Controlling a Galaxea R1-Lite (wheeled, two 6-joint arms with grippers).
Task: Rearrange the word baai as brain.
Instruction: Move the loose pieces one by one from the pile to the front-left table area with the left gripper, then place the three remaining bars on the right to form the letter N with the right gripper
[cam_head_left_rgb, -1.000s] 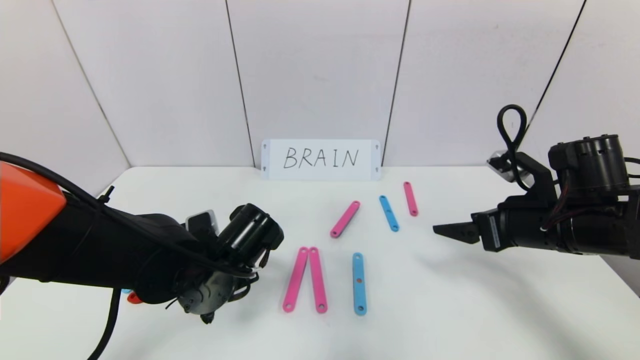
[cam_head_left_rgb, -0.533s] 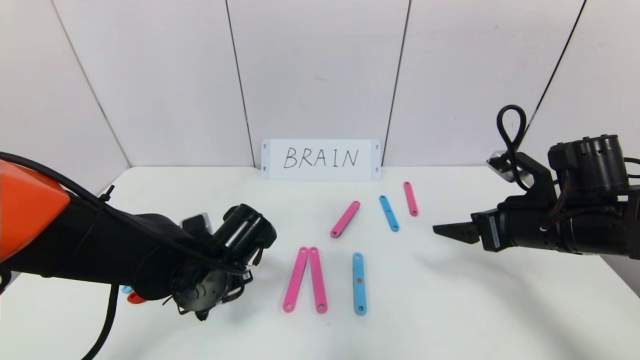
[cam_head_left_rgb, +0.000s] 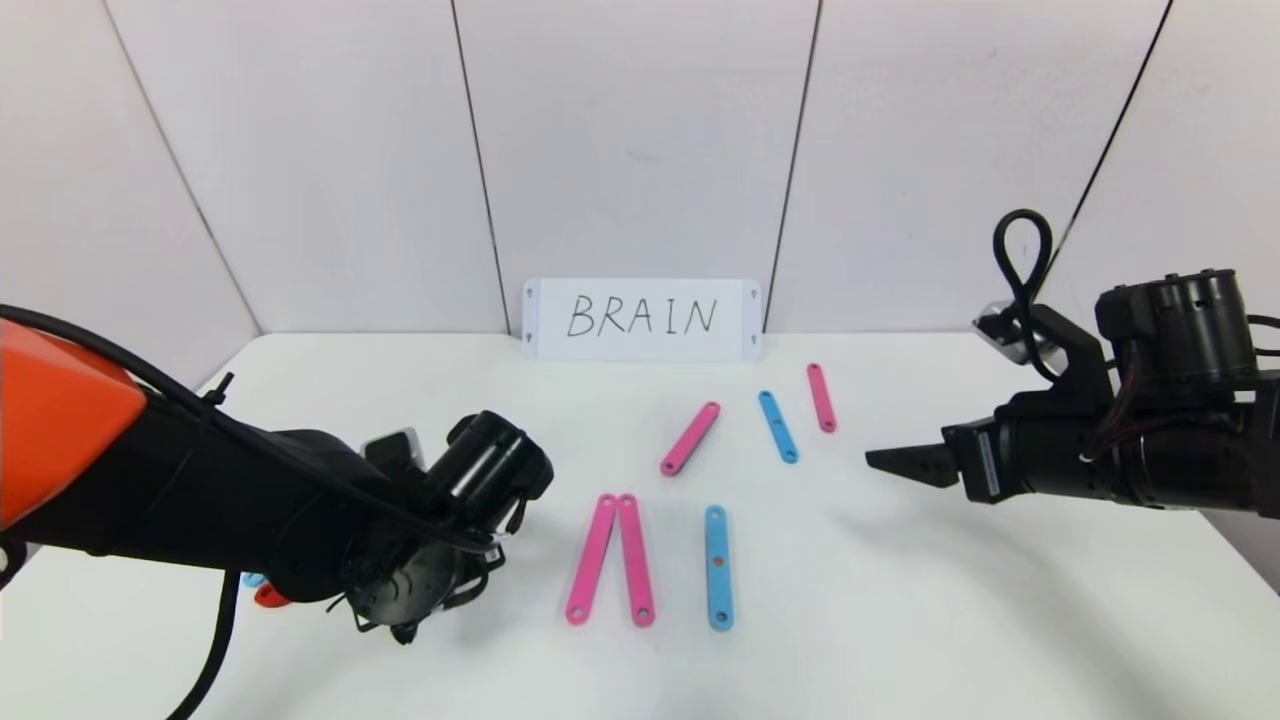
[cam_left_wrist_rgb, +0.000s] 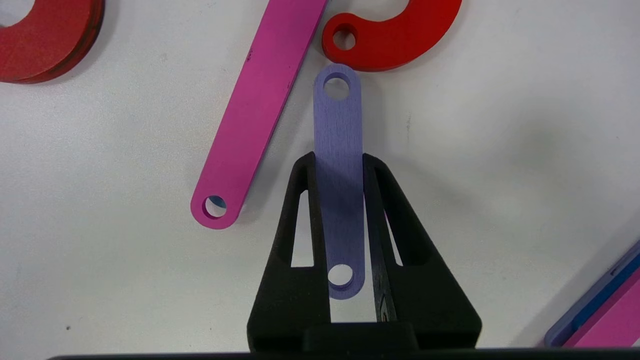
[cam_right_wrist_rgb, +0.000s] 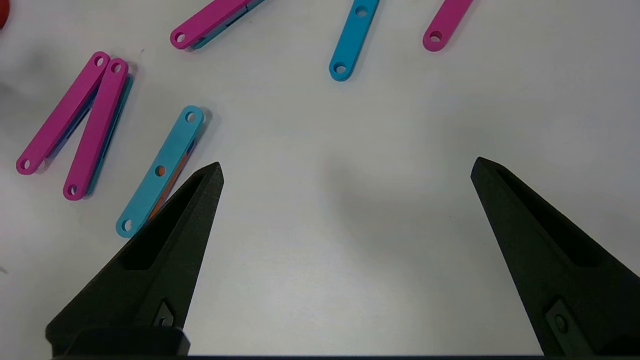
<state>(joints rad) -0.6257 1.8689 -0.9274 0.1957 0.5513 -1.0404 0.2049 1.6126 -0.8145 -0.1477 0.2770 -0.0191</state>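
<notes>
A: What has changed over the last second?

B: Very little. In the head view the left gripper has slid slightly toward the lower left of the frame and then settled; the strips in the middle have not moved at all.

A: Is it holding anything?

B: Yes. In the left wrist view its fingers are pressed in on the two long edges of the short purple strip, pinching it. The strip's far end lies just beside a red half-ring, with a long pink strip close alongside. Whether the purple strip is lifted or flat on the table I cannot tell from this angle.

A: And the right gripper?

B: The right gripper hangs at the right of the head view, spread wide over bare table, holding nothing.

A: Where is the rest of the word?

B: Loose: two pink strips meeting in a narrow V and a blue strip at lower centre, three more strips above them, below the white card. I judge this an early step: a piece freshly gripped for the R, with N not yet built.
</notes>
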